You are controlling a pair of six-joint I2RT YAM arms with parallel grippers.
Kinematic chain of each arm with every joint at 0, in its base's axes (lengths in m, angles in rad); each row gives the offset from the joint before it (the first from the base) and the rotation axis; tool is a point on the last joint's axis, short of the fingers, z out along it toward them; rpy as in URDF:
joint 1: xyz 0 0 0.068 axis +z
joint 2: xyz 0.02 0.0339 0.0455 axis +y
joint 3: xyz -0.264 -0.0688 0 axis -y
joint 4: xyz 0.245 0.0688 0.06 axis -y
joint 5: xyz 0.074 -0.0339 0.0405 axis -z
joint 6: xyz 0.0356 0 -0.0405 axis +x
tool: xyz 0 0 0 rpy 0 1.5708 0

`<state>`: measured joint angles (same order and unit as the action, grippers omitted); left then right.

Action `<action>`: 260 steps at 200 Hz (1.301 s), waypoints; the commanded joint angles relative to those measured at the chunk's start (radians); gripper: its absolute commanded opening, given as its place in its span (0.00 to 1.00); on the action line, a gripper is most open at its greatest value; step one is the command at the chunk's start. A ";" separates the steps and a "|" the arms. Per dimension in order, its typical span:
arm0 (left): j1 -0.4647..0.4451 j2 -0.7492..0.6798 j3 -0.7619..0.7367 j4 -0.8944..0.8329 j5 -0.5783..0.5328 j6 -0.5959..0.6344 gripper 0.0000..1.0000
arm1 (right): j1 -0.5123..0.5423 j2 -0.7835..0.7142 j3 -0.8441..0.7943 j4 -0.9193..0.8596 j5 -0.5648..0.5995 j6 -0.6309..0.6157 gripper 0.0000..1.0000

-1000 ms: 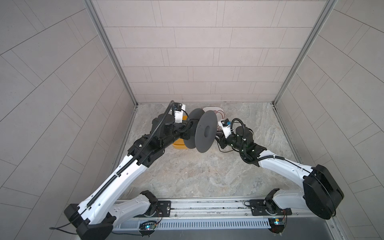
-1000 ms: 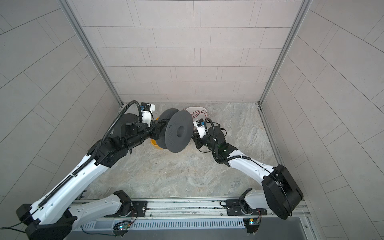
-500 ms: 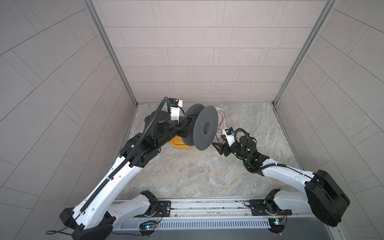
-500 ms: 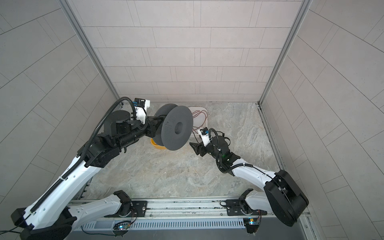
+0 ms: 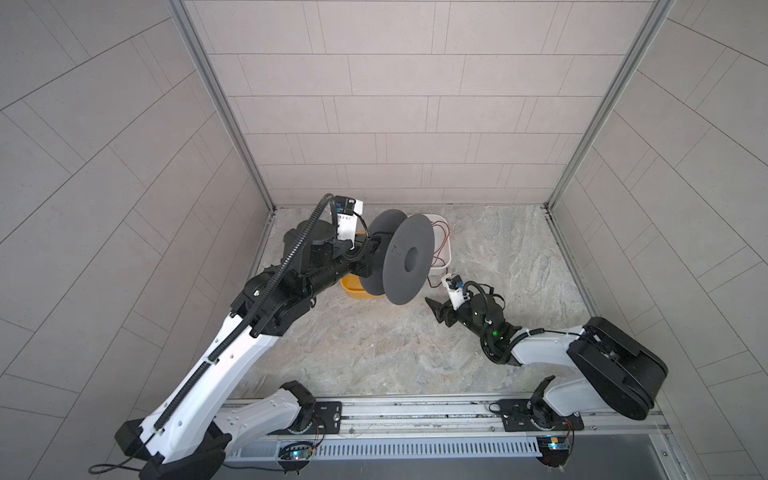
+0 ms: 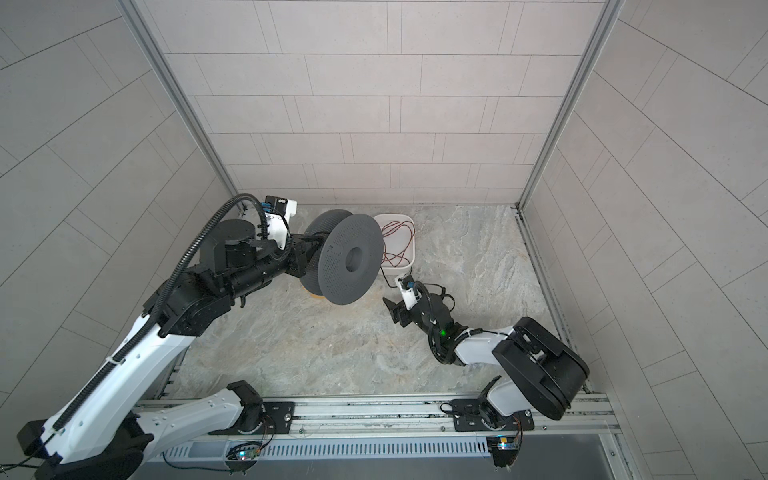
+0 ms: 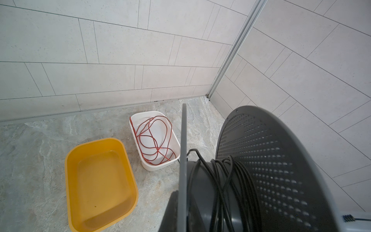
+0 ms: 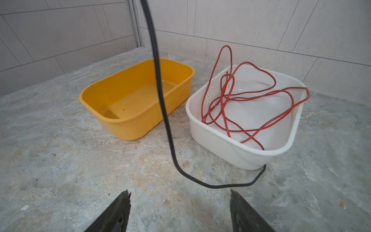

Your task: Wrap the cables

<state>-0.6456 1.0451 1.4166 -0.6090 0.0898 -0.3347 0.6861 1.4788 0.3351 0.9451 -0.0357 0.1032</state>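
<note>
The left gripper [image 5: 366, 261] is closed tight on the left flange of a grey spool [image 5: 409, 266] and holds it clear of the floor [image 5: 374, 345], with the spool's axis running roughly left to right; the fingertips themselves are mostly hidden behind that flange in both top views. The left wrist view shows the black cable [image 7: 220, 180] wound in several loose turns around the spool's dark hub, between the thin edge-on flange and the perforated flange. From the spool the cable drops to the floor, and in the right wrist view it [image 8: 170, 140] hangs down in front of the two tubs, bends where it reaches the floor, runs just ahead of the fingertips and ends up against the foot of the white tub [image 8: 220, 144]. The right gripper [image 8: 180, 211] sits low over the floor to the right of the spool and on the near side of the white tub, its two dark fingers [image 8: 120, 211] spread wide with nothing between them; the cable lies just beyond their tips and does not touch them. In a top view the same gripper [image 5: 436, 312] points left towards the area under the spool. At the far side of the floor stand a yellow tub [image 8: 130, 128] on the left, holding nothing, and the white tub on the right, side by side with a narrow gap between them. A thin red wire [image 8: 226, 112] lies in loose loops inside the white tub, one loop rising above its rim
</note>
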 commanded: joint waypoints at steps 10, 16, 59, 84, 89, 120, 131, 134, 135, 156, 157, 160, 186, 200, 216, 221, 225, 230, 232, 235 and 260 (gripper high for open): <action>0.005 -0.036 0.057 0.032 0.022 -0.006 0.00 | 0.029 0.135 -0.012 0.257 0.097 -0.065 0.76; 0.006 -0.038 0.057 0.028 0.020 -0.006 0.00 | 0.029 0.161 -0.007 0.281 0.100 -0.065 0.76; 0.007 -0.054 0.061 0.008 0.018 0.000 0.00 | 0.027 0.280 -0.004 0.441 0.141 -0.072 0.72; 0.009 -0.060 0.058 0.005 0.016 0.001 0.00 | 0.027 0.300 0.033 0.403 0.127 -0.086 0.70; 0.008 -0.063 0.059 0.003 0.015 0.002 0.00 | 0.027 0.302 0.041 0.397 0.125 -0.088 0.69; 0.008 -0.073 0.059 0.005 0.008 0.002 0.00 | 0.021 0.324 0.069 0.398 0.110 -0.101 0.60; 0.008 -0.073 0.061 0.003 0.012 -0.002 0.00 | 0.017 0.331 0.083 0.385 0.100 -0.103 0.56; 0.008 -0.070 0.062 0.002 0.014 -0.002 0.00 | 0.017 0.332 0.087 0.380 0.099 -0.104 0.54; 0.008 -0.070 0.063 0.002 0.014 -0.002 0.00 | 0.016 0.332 0.088 0.379 0.099 -0.105 0.54; 0.008 -0.071 0.068 -0.003 0.015 -0.004 0.00 | 0.009 0.344 0.091 0.385 0.084 -0.103 0.41; 0.009 -0.072 0.068 -0.003 0.015 -0.003 0.00 | 0.009 0.345 0.090 0.387 0.083 -0.102 0.41; 0.008 -0.072 0.069 -0.003 0.013 -0.003 0.00 | 0.007 0.348 0.089 0.394 0.081 -0.098 0.40; 0.008 -0.074 0.083 -0.017 0.004 0.002 0.00 | -0.012 0.376 0.079 0.437 0.063 -0.076 0.25; 0.008 -0.075 0.087 -0.017 0.001 0.005 0.00 | -0.017 0.393 0.073 0.456 0.058 -0.068 0.16; 0.008 -0.072 0.082 -0.015 -0.002 0.004 0.00 | -0.017 0.401 0.065 0.476 0.054 -0.052 0.04; 0.008 -0.071 0.081 -0.011 -0.001 0.003 0.00 | -0.016 0.400 0.063 0.478 0.047 -0.050 0.00; 0.008 -0.068 0.078 -0.009 0.000 0.001 0.00 | -0.016 0.399 0.062 0.480 0.043 -0.048 0.00; 0.008 -0.067 0.075 -0.005 0.002 -0.002 0.00 | -0.015 0.398 0.060 0.480 0.038 -0.044 0.00; 0.008 -0.066 0.075 -0.005 0.002 -0.002 0.00 | -0.015 0.398 0.059 0.480 0.037 -0.042 0.00; 0.008 -0.066 0.072 -0.003 0.003 -0.004 0.00 | -0.016 0.396 0.059 0.480 0.036 -0.038 0.00; 0.008 -0.068 0.048 0.025 -0.018 -0.021 0.00 | -0.012 0.374 0.041 0.480 0.032 -0.008 0.00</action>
<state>-0.6418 0.9981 1.4548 -0.6933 0.0891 -0.3328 0.6693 1.8702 0.3992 1.3922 0.0116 0.0608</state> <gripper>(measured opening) 0.075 0.048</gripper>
